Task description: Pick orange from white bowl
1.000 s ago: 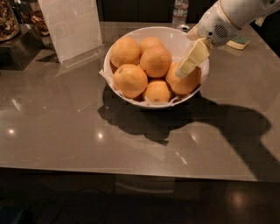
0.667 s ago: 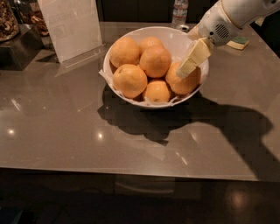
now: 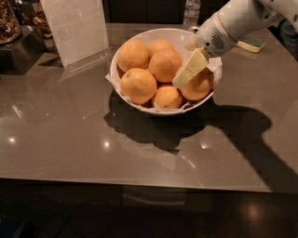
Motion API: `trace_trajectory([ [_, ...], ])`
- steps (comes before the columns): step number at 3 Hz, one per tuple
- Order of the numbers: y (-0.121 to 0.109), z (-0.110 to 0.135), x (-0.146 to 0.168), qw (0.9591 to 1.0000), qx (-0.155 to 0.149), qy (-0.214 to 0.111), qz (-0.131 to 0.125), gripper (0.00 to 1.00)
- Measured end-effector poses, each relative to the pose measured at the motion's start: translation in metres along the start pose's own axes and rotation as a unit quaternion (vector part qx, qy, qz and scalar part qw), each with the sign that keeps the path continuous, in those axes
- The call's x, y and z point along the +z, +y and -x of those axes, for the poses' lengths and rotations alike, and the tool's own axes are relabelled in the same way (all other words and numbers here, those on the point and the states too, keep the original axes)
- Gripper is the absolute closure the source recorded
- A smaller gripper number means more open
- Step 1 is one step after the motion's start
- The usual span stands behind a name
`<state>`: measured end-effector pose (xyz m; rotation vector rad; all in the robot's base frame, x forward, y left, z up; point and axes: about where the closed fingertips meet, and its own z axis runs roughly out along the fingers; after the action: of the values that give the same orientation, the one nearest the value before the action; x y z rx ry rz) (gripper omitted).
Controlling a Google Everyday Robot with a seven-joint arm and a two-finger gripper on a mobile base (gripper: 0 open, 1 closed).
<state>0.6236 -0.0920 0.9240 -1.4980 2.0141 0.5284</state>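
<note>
Bowl (image 3: pixel 179 36): wide, round, glossy white, sitting mid-bench toward the back. Crinkled paper liner (image 3: pixel 113 82) pokes out at the left and front rim.

Six oranges are piled in it, all with matte, dimpled skin. Target orange (image 3: pixel 202 87) is the right-hand one, against the right wall of the bowl, with its upper left hidden behind the pincer. Other oranges (image 3: pixel 138 85) fill the left, centre and back. The front one is smaller than the rest.

Pincer (image 3: pixel 179 82): flat, cream, plastic-looking blade shape, angled down-left from the right. Its tip is inside the bowl, at the seam between the target and the centre fruit. It looks to be touching the target, but I can't be sure from this angle. Open or closed: open. Nothing is lifted, and all the fruit sits in the bowl.

Arm (image 3: pixel 233 23): smooth white rounded housing with a small vent grille near the wrist, coming in from the top right over the rim.

Bench (image 3: pixel 70 139): polished grey-brown slab, reflective, with light glints and a hard dark shadow of bowl and arm falling front-right.

Back left is a clear acrylic sign stand (image 3: pixel 77 28), tilted. Back centre is a plastic water bottle (image 3: pixel 192 10). To the right, behind the arm, lies a flat yellow-green sponge (image 3: pixel 252 44).
</note>
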Motion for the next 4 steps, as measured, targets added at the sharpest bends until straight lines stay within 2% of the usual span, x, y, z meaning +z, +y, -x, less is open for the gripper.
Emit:
trace_trajectory([
  [1,-0.001,0.009,0.017,0.9998,0.006,-0.015,0.014,0.0],
  [2,-0.001,0.01,0.016,0.9998,0.006,-0.015,0.014,0.0],
  [4,0.002,0.032,0.025,0.9995,0.012,-0.029,0.004,0.0],
])
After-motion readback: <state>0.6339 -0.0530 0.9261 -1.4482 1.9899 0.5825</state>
